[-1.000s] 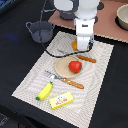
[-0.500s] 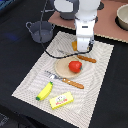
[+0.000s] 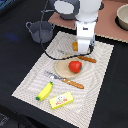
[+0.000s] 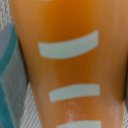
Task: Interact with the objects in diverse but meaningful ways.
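Observation:
An orange-yellow bread loaf [image 4: 70, 30] with pale stripes fills the wrist view, very close to the camera. In the exterior view my gripper [image 3: 83, 49] is low over the placemat's far side. Only an orange edge of the loaf [image 3: 74, 46] shows beside it, and the fingers are hidden. The red tomato [image 3: 75, 66] sits on a round wooden board [image 3: 61, 70] just in front of the gripper. Nearer the front lie the green-tipped banana [image 3: 44, 91] and the yellow red-labelled box [image 3: 61, 101]. A grey-blue pot [image 3: 41, 31] stands off the mat at the exterior view's left.
An orange-handled knife [image 3: 86, 59] lies beside the board, and an orange-handled fork [image 3: 66, 80] lies in front of it. All rest on a striped placemat [image 3: 30, 82] on a dark table. A second pot [image 3: 122, 16] stands on a brown surface at the back right.

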